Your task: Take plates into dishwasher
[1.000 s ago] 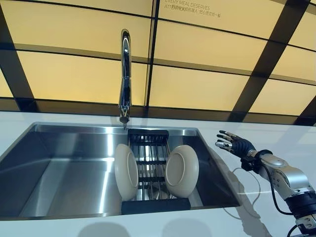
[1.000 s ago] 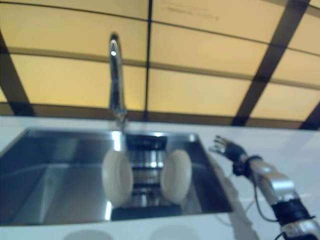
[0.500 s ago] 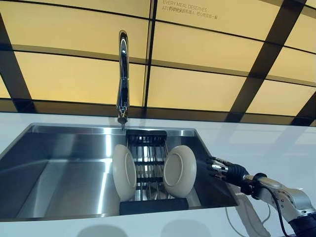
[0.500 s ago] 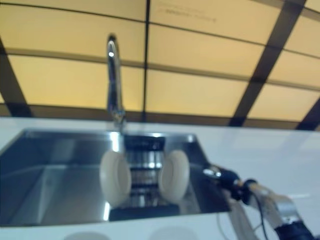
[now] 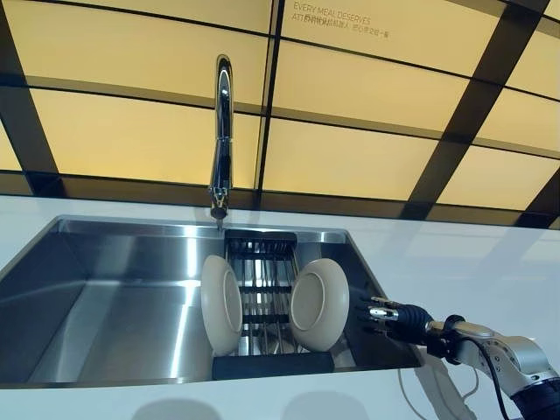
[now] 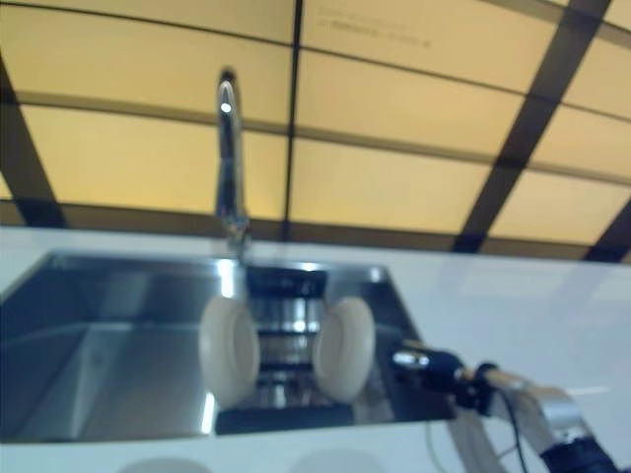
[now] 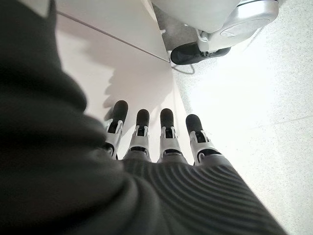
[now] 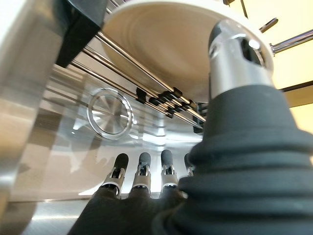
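Since a second ago our right robot hand has dropped from above the white table beside the sink and reached in over the sink's right rim; it now sits low inside the steel sink, just right of the right plate. In the right wrist view its fingers run out straight in a row toward the sink floor and the round drain, with the thumb raised apart in front of the plate's hollow upper face. The robot hand is spread and holds nothing; we cannot tell whether the thumb touches the plate.

Two cream plates stand on edge in a dark wire rack that spans the sink below the tall chrome tap. The left plate stands at the rack's left side, the right plate at its right side, with bare rack bars between them.

Our left robot hand shows only in its own wrist view, fingers straight and relaxed, holding nothing, beside a white panel.
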